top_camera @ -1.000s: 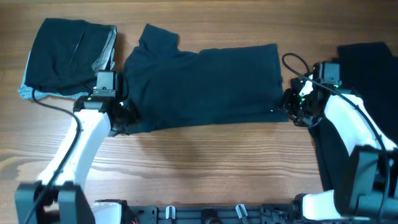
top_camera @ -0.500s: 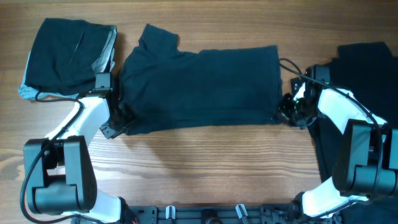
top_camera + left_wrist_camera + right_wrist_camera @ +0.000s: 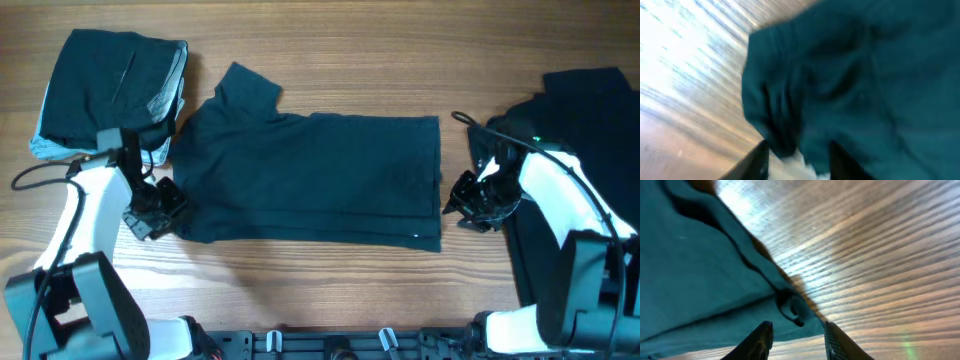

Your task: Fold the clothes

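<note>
Left gripper [image 3: 155, 208]: down at the shirt's left end. Jaws apart, cloth bunched in the gap, no visible pinch. That end is one of the two natural handles for pulling the piece flat.
Folded stack [image 3: 105, 90]: far-left corner, just beyond the left arm. Probably the done pile, parked out of the work zone.
Shirt [image 3: 310, 175]: mid-table [image 3: 330, 275], flat, long axis running left to right, with one sleeve sticking out at the upper left. The lower edge shows a doubled layer, so I'd judge a lengthwise fold is already in.
Right gripper [image 3: 465, 200]: just beside the shirt's right edge, opposite the left one. Jaws apart. The wrist view shows the hem corner [image 3: 792, 307] lying on the wood between the fingers, unclamped.
Dark pile [image 3: 590, 110]: far right, partly hidden by the right arm. Likely the queue still to fold.
Next (guess): regrip both ends and fold across.
Risk: a shallow pinch takes only the top layer and the fold opens.
</note>
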You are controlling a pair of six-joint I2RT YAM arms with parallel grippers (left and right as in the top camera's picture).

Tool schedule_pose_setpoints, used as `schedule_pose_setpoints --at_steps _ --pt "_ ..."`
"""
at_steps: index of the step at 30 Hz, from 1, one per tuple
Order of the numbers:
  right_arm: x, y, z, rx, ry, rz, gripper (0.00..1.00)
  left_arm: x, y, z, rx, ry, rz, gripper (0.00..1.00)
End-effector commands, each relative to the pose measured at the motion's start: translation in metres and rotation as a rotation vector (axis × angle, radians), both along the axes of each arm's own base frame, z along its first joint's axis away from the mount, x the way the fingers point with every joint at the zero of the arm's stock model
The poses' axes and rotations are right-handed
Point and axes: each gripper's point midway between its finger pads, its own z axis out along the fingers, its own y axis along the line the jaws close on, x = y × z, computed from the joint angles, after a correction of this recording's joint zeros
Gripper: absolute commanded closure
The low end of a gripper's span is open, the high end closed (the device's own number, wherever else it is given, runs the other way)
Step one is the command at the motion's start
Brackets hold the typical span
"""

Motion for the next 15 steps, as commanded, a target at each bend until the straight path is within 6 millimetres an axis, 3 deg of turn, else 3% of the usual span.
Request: schedule_pose_setpoints --at_steps 1,5,8,11,15 --pt "0.05 -0.013 0.04 -0.049 -0.237 0.054 0.53 0.029 0.002 0.046 -0.007 -0.128 -0.103 0.54" --pt "0.104 -0.008 0.084 -0.019 -0.47 0.106 0.48 0.089 -0.008 0.105 -0.026 -0.374 -0.199 0.48" --pt "0.125 -0.003 0.096 0.011 -0.566 0.11 0.44 0.143 -0.037 0.135 -0.019 -0.618 -0.374 0.43" --pt "0.131 -0.002 0.1 0.022 -0.586 0.077 0.42 0.181 -0.078 0.131 -0.005 -0.72 -0.494 0.41" --pt "0.131 -0.002 0.1 0.022 -0.587 0.077 0.42 0.245 -0.096 0.099 0.095 -0.743 -0.55 0.41"
